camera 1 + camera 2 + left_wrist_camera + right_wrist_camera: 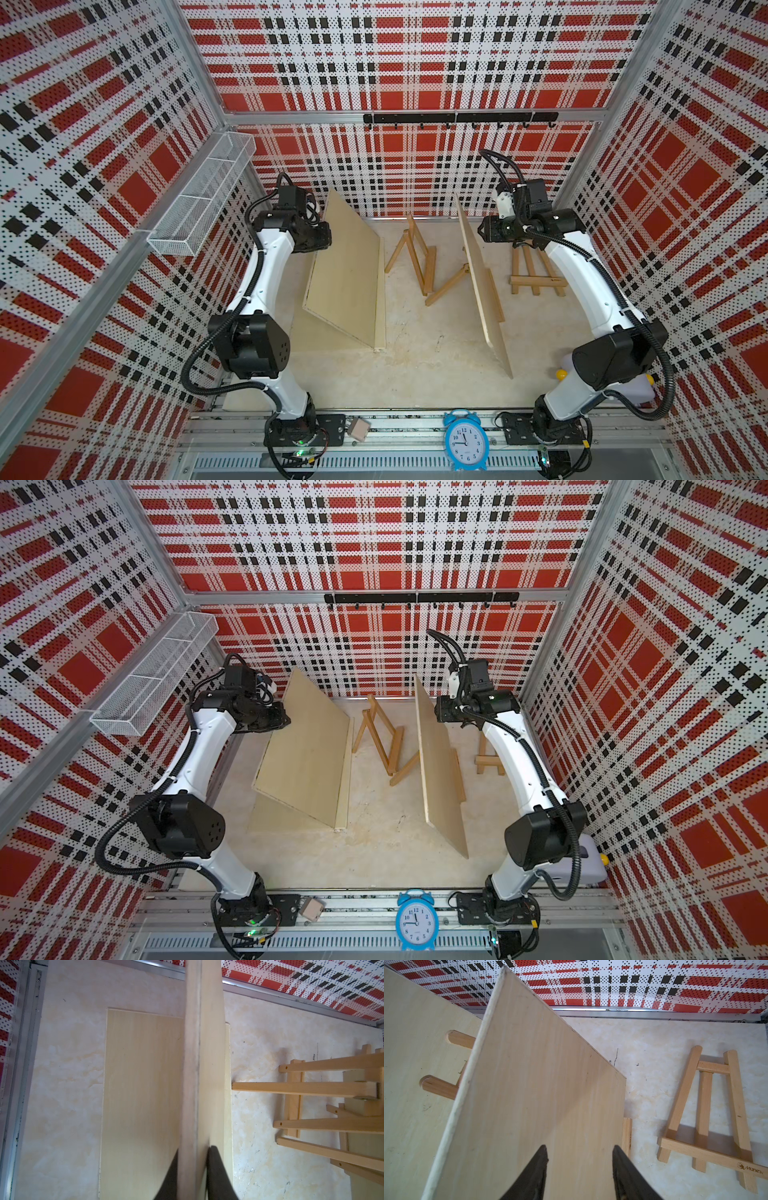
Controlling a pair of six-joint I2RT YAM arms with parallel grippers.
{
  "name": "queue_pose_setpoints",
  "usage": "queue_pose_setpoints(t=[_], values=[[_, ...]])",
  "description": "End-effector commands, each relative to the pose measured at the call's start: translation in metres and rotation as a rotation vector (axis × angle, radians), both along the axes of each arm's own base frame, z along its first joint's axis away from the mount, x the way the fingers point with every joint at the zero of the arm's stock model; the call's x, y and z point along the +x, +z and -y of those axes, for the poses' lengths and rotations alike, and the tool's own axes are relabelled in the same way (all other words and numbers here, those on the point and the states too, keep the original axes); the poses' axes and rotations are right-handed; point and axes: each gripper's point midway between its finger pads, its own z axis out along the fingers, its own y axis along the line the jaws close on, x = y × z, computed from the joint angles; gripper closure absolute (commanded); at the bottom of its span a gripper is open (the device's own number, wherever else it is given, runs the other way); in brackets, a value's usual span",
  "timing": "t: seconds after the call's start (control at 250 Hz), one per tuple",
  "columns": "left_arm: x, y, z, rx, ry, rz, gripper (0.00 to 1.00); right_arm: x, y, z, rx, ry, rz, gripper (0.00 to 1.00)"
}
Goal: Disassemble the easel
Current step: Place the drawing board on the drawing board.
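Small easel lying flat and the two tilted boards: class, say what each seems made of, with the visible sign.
Small easel: solid wood, perhaps beech, smooth, unpainted; warm grain, burnt-in logo. Left board and right board: thin pale sheet, probably plywood, unfinished; faint straight grain, scuffed light edge.

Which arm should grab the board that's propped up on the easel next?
The right arm. The right pincer is open and sits close over the propped board, near its top edge. The left pincer is busy, because its fingers straddle the edge of the other board, which is tilted up farther away.
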Motion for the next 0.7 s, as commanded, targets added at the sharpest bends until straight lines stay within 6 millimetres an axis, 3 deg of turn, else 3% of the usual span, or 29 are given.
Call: queue_pose_setpoints(t=[0.0,0.14,0.268,0.464,0.696], values=[[-0.043,-0.069,-0.098,0.518,0.113,-0.353,0.89,0.004,0.009,-0.002,0.005,-0.010,0.025,0.48],[-0.043,-0.070,-0.102,0.511,0.126,-0.365,0.68,0.004,0.010,-0.003,0.005,-0.010,0.026,0.48],[-0.047,-0.071,-0.107,0.511,0.144,-0.391,0.57,0.003,0.010,-0.003,0.003,-0.011,0.026,0.48],[-0.053,-0.070,-0.115,0.525,0.161,-0.403,0.54,0.004,0.010,-0.005,0.003,-0.008,0.027,0.48],[-0.047,-0.070,-0.139,0.566,0.215,-0.382,0.54,0.005,0.010,-0.008,0.001,0.004,0.027,0.47]])
